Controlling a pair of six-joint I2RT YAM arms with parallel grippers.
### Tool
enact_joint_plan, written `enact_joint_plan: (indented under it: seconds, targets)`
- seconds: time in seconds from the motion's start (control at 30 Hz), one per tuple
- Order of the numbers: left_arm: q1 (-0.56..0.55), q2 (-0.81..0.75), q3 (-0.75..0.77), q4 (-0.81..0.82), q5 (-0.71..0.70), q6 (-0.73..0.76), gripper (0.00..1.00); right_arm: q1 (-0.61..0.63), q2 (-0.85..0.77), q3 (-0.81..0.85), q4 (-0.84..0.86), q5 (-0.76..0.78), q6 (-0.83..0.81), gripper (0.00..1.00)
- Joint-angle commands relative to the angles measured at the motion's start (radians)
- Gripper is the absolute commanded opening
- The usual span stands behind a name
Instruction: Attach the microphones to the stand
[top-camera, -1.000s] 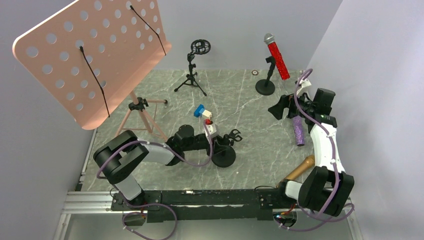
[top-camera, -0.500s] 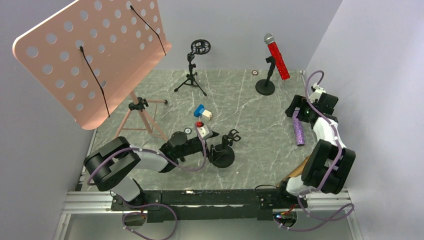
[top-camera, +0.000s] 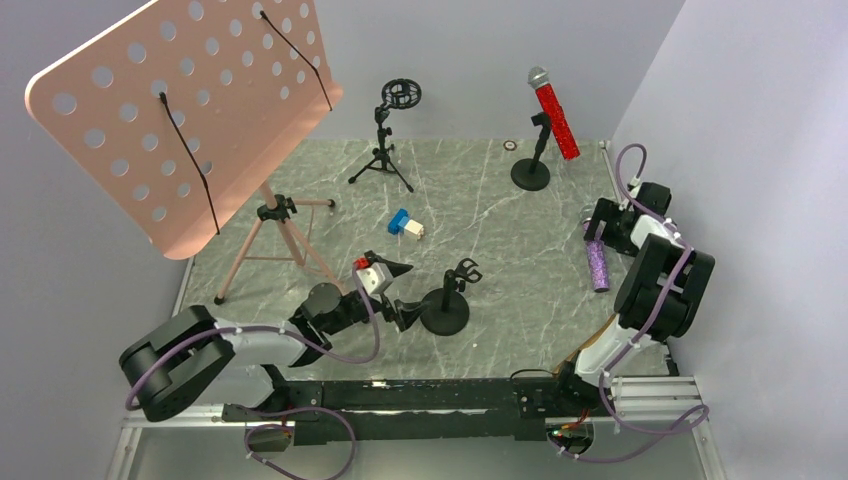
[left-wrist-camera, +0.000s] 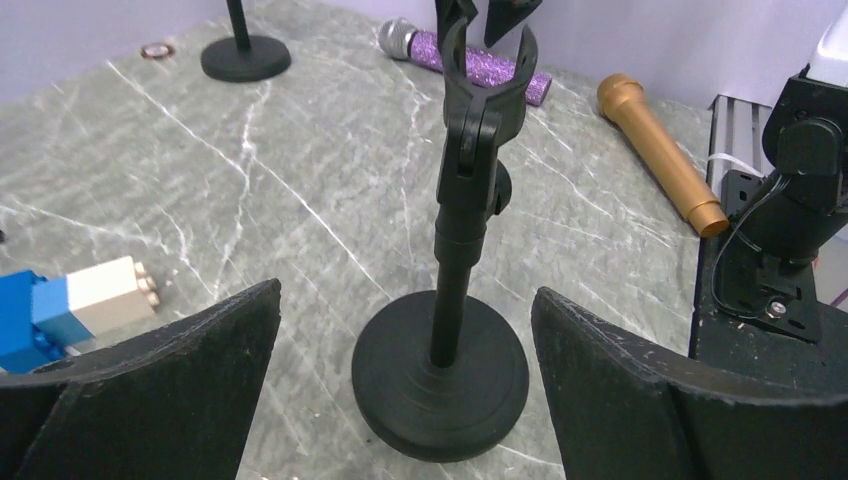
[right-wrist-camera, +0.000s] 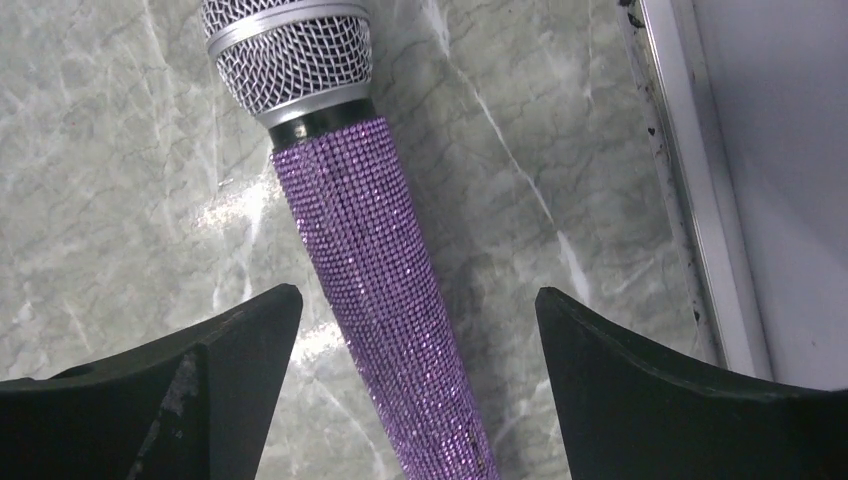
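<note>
The red microphone (top-camera: 553, 118) sits tilted in the clip of the far stand (top-camera: 530, 175). A second black stand (top-camera: 446, 312) (left-wrist-camera: 441, 372) is upright with nothing in its clip (left-wrist-camera: 487, 68). My left gripper (top-camera: 402, 293) (left-wrist-camera: 405, 295) is open just short of its base, touching nothing. Flat on the table at the right lies the purple microphone (top-camera: 598, 265) (right-wrist-camera: 370, 250) (left-wrist-camera: 470, 62). Over its upper handle my right gripper (top-camera: 596, 232) (right-wrist-camera: 418, 296) is open, with a gap on each side. The gold microphone (top-camera: 601, 335) (left-wrist-camera: 660, 150) lies near the right arm's base, partly hidden.
A pink perforated music stand (top-camera: 190, 110) on a tripod fills the back left. A small tripod with a round mount (top-camera: 385, 140) stands at the back centre. A blue and white block (top-camera: 405, 225) (left-wrist-camera: 70, 305) lies mid-table. The table's metal edge (right-wrist-camera: 680, 200) and the right wall are beside the purple microphone.
My left gripper has opened and drawn back toward the near left, away from the empty stand. My right arm has swung right and now hangs over the purple microphone.
</note>
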Motion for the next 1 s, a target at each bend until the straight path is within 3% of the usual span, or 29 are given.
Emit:
enact_joint_plan:
  seconds: [0.0,0.4,0.8,0.97]
  targets:
    - [-0.003,-0.067,-0.021,-0.024,-0.012,0.046,0.99,-0.001,0.040,0.069,-0.059,-0.006,-0.046,0.92]
    - [-0.003,-0.048,-0.021,0.007,-0.005,-0.043,0.99,0.027,0.116,0.107,-0.120,-0.049,-0.096,0.80]
    - [-0.001,-0.054,-0.028,0.016,-0.010,-0.073,0.99,0.032,0.088,0.108,-0.125,-0.044,-0.105,0.82]
    - [-0.001,-0.092,-0.038,-0.007,-0.026,-0.069,0.99,0.031,-0.026,0.080,-0.099,0.010,-0.106,0.89]
